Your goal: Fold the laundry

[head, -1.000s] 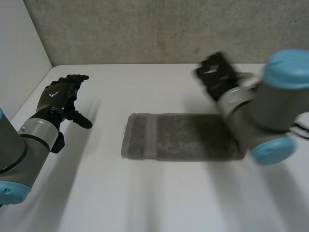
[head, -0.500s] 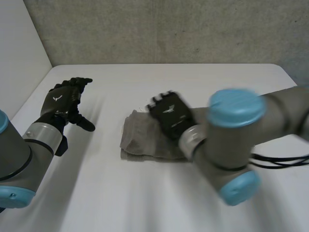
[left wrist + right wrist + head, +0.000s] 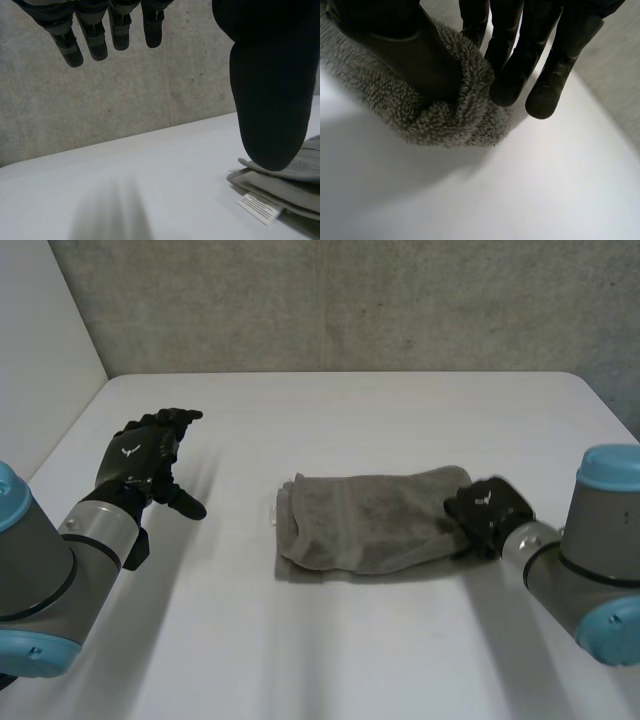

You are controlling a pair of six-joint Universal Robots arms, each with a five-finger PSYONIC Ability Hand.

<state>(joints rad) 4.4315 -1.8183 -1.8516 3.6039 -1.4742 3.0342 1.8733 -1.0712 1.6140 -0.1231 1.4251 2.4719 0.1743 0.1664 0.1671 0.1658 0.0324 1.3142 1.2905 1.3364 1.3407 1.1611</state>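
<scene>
Our right hand (image 3: 487,511) has swung back rightward, now pinching the towel (image 3: 365,523) end; our left hand (image 3: 143,454) hovers relaxed, well apart.

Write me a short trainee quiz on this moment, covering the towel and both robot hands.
1. True or false: the right robot hand pinches one end of the grey terry-cloth towel.
2. Where is the left robot hand?
A. pressing on the towel's middle
B. open, apart from the towel, over the white table
C. tucked under the towel
3. Fill in: the small white label sits at the towel end nearer the ___ robot hand.
Key: 1 true; 2 B; 3 left.
</scene>
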